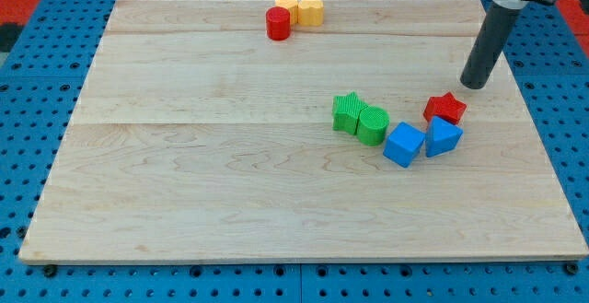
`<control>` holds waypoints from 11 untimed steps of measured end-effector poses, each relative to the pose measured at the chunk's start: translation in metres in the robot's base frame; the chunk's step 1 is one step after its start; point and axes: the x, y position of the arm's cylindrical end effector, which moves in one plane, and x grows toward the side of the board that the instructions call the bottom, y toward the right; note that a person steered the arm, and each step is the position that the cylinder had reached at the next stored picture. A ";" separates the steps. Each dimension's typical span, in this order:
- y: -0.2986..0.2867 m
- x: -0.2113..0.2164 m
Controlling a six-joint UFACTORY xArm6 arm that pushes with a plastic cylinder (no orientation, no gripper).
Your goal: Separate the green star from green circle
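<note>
The green star (pixel 347 111) lies right of the board's middle, touching the green circle (pixel 373 124) on its lower right side. My tip (pixel 474 85) rests on the board at the view's upper right, well to the right of and above both green blocks. It stands just above and to the right of a red block (pixel 445 109) and touches none of the blocks.
A blue cube (pixel 403 144) sits beside the green circle's lower right, with another blue block (pixel 443 138) right of it under the red block. At the view's top, a red cylinder (pixel 278 23) sits by two yellow blocks (pixel 301 9). The wooden board (pixel 184 174) lies on a blue pegboard.
</note>
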 end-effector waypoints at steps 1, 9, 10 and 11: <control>-0.016 0.024; -0.155 0.049; -0.190 0.027; -0.169 0.012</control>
